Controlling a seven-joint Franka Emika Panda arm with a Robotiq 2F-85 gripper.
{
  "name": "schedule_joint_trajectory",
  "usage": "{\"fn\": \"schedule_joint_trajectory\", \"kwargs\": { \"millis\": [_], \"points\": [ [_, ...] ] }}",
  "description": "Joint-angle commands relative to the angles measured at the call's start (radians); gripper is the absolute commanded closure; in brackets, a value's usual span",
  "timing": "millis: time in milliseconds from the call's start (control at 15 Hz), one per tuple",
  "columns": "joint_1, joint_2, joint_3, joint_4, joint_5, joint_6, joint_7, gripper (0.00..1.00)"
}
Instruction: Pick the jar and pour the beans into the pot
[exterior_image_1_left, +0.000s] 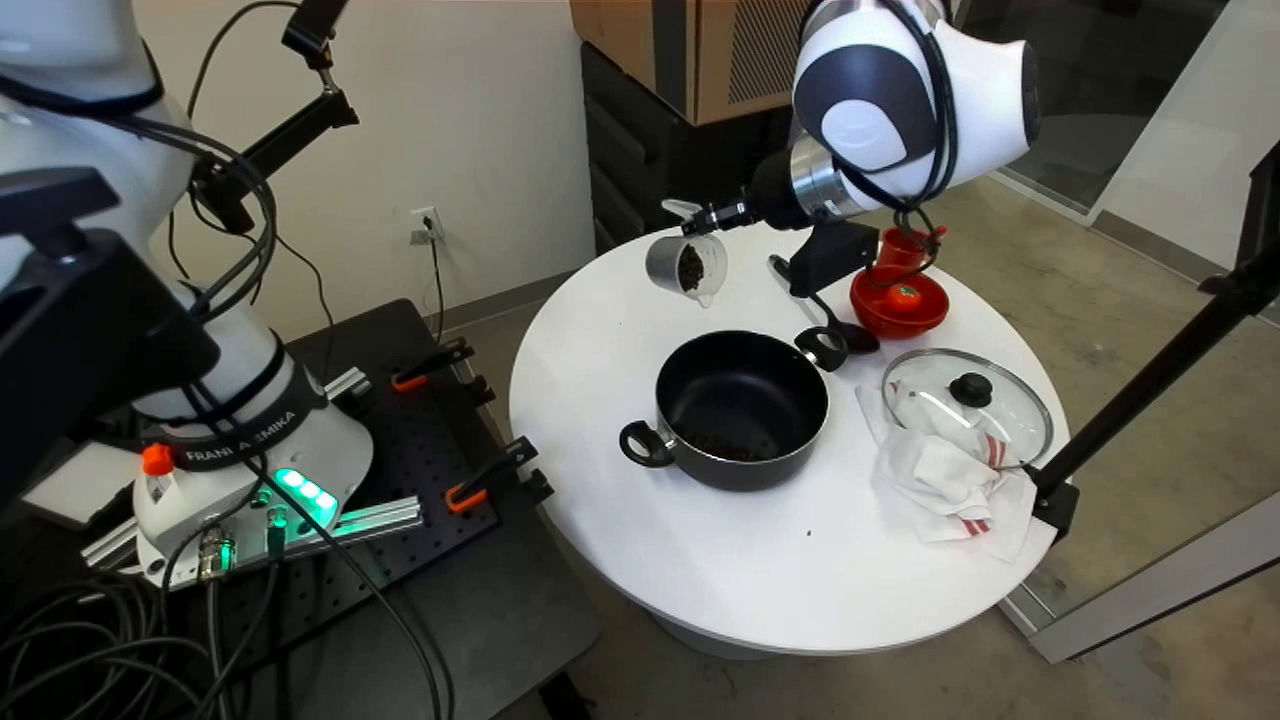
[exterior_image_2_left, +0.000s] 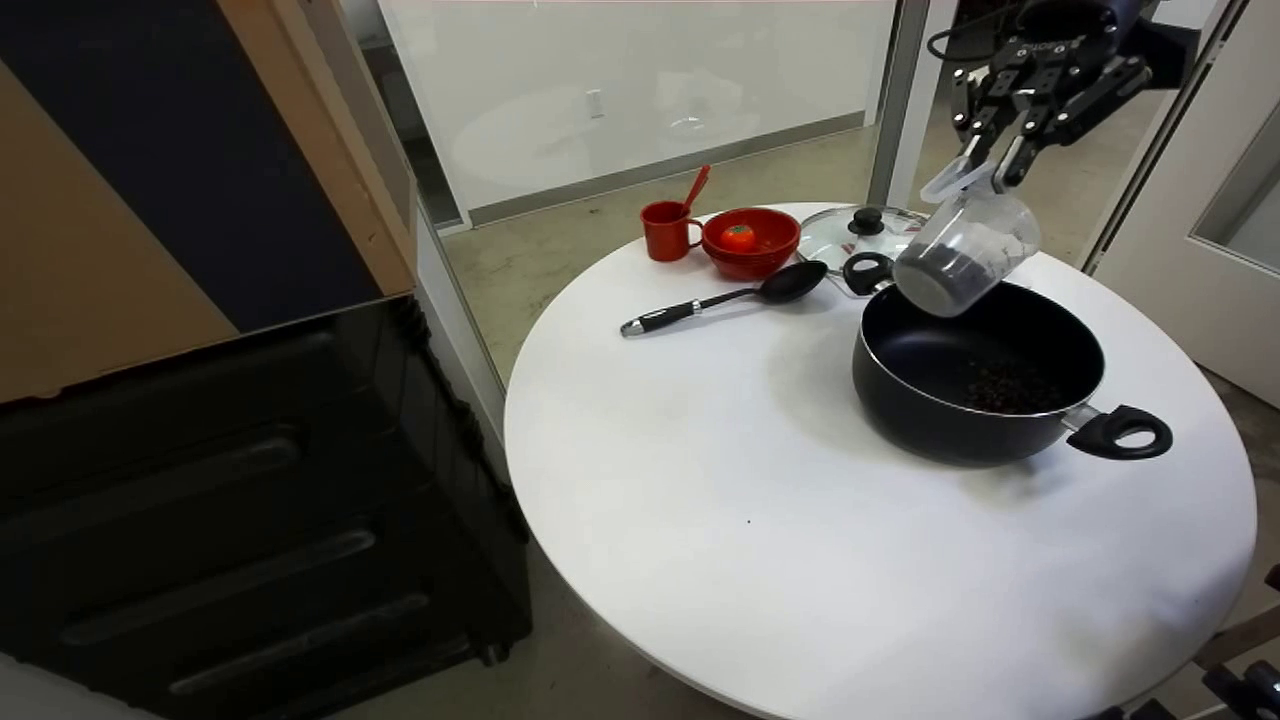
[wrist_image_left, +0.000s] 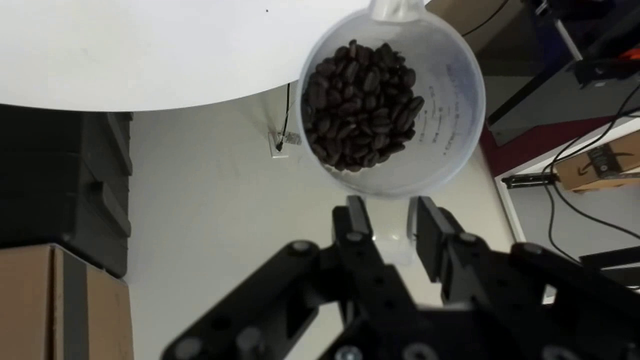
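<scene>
The jar is a clear measuring cup with a handle and spout, in both exterior views (exterior_image_1_left: 662, 262) (exterior_image_2_left: 985, 240) and the wrist view (wrist_image_left: 450, 100). It is in the air, tilted well over. Dark beans (wrist_image_left: 357, 107) lie against its lower wall. My gripper (wrist_image_left: 385, 215) is shut on the jar's clear handle; it also shows in both exterior views (exterior_image_1_left: 690, 225) (exterior_image_2_left: 990, 170). The black pot (exterior_image_1_left: 735, 470) stands uncovered on the table, with some beans (exterior_image_2_left: 1010, 388) on its floor. In an exterior view the jar overlaps the pot (exterior_image_2_left: 930, 425); I cannot tell if its mouth is directly above.
A black spoon (exterior_image_2_left: 790, 283) lies beside the pot. Red bowls (exterior_image_2_left: 750, 262) with a tomato and a red cup (exterior_image_2_left: 665, 232) stand near it. A glass lid (exterior_image_1_left: 970, 420) rests by a white towel (exterior_image_1_left: 940, 480). A small dark speck (exterior_image_1_left: 809, 533) is on the white table (exterior_image_1_left: 700, 590).
</scene>
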Motion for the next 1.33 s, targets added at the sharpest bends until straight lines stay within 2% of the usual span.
{"fn": "schedule_joint_trajectory", "kwargs": {
  "millis": [0, 267, 333, 400, 667, 733, 1000, 1267],
  "points": [
    [-0.025, -0.036, -0.068, -0.016, 0.013, -0.077, -0.165, 0.93],
    [-0.062, -0.048, -0.141, -0.031, 0.050, -0.091, -0.258, 0.93],
    [-0.027, -0.016, -0.144, 0.002, 0.018, -0.080, -0.220, 0.93],
    [-0.034, -0.016, -0.156, 0.001, 0.020, -0.080, -0.224, 0.72],
    [-0.021, -0.012, -0.157, 0.001, 0.019, -0.079, -0.223, 0.72],
    [-0.016, -0.012, -0.156, 0.001, 0.018, -0.078, -0.223, 0.93],
    [-0.022, 0.045, -0.133, 0.027, 0.062, -0.203, -0.219, 0.93],
    [-0.017, 0.109, -0.139, 0.052, 0.097, -0.219, -0.206, 0.93]
  ]
}}
